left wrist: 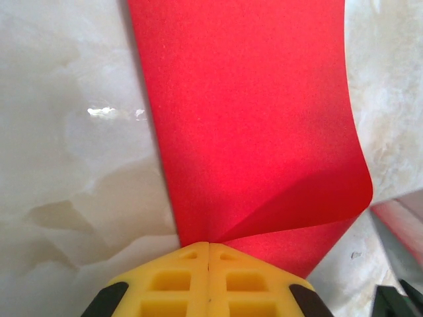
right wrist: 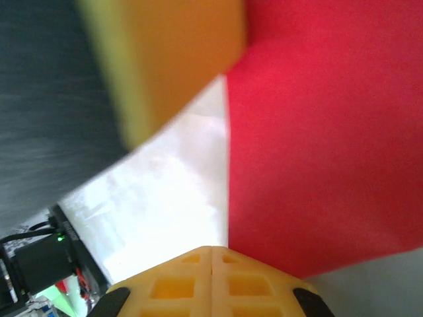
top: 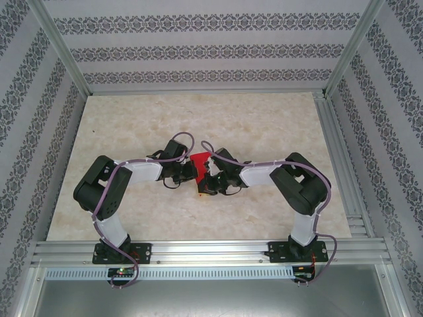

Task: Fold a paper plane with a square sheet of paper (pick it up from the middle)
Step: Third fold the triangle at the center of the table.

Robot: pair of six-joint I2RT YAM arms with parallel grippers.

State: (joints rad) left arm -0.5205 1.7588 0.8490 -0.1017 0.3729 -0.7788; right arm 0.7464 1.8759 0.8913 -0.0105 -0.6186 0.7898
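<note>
Red paper plane, part-folded: pinched by my left claw, my right claw shut at its edge. Pull evenly, lay crease flat on tabletop.

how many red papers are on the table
1. A single red paper is at the middle of the table, pinched by the left gripper. Another could be hidden under the arms.

Black-and-white arms trail purple cables and end in yellow waffle-pocketed fingers.
</note>
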